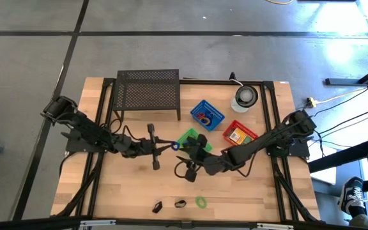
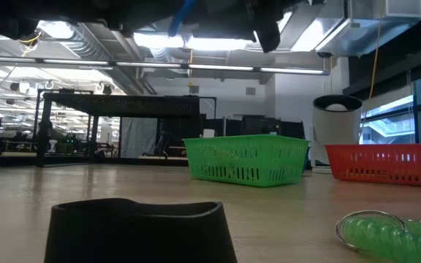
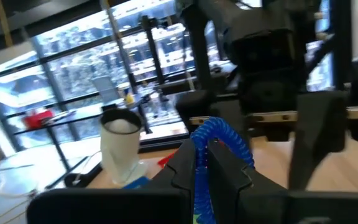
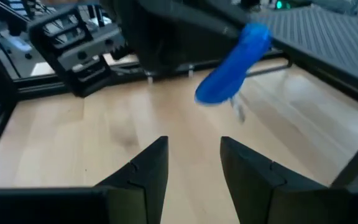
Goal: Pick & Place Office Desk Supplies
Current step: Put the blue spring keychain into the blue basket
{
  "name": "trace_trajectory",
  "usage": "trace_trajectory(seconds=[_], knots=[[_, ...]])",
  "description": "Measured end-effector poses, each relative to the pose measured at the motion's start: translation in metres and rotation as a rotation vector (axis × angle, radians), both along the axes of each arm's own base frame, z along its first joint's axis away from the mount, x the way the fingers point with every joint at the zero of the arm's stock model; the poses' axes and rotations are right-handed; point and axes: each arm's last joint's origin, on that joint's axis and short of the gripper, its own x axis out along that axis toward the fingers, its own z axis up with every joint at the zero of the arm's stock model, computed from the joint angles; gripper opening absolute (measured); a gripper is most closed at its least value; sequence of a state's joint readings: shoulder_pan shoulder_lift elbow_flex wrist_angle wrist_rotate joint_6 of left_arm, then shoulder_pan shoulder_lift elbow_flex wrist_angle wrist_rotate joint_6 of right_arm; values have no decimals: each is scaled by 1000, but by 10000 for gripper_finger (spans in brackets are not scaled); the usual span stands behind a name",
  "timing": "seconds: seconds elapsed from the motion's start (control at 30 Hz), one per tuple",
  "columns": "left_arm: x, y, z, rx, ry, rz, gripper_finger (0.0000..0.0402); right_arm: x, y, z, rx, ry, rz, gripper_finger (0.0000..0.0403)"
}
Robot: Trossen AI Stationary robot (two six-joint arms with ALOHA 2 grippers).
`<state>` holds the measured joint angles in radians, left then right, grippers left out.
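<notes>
Left gripper (image 1: 168, 145) w/ blue loop (image 1: 174, 145) facing right gripper (image 1: 195, 152).

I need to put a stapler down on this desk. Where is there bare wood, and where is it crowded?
Bare wood lies at the front left, beside the black clip, and at the front right past the green coil. The middle is crowded: both arms meet beside the green basket.

Blue coiled loop (image 3: 219, 140): raised above the bench, pinched between the left gripper's fingers (image 3: 238, 177). Green coiled loop (image 1: 200, 202) and two black clips (image 1: 158, 206) lie near the bench's front edge.
</notes>
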<state>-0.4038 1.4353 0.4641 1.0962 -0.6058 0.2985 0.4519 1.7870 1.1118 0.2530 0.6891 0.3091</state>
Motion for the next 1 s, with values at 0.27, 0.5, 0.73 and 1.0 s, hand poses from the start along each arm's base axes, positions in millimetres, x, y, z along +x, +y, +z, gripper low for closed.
trace_trajectory(seconds=[0.27, 0.5, 0.73, 1.0], knots=[[0, -1, 0, 3, -1, -23, 20, 3, 2, 10, -36, -81, 26, 147], [0, -1, 0, 2, -1, -23, 20, 7, -5, 14, 11, -133, -6, 147], [0, -1, 0, 2, -1, -23, 20, 9, -10, 14, 82, -154, -39, 144], [0, -1, 0, 2, -2, -23, 20, 9, -10, 14, 87, -153, -41, 63]])
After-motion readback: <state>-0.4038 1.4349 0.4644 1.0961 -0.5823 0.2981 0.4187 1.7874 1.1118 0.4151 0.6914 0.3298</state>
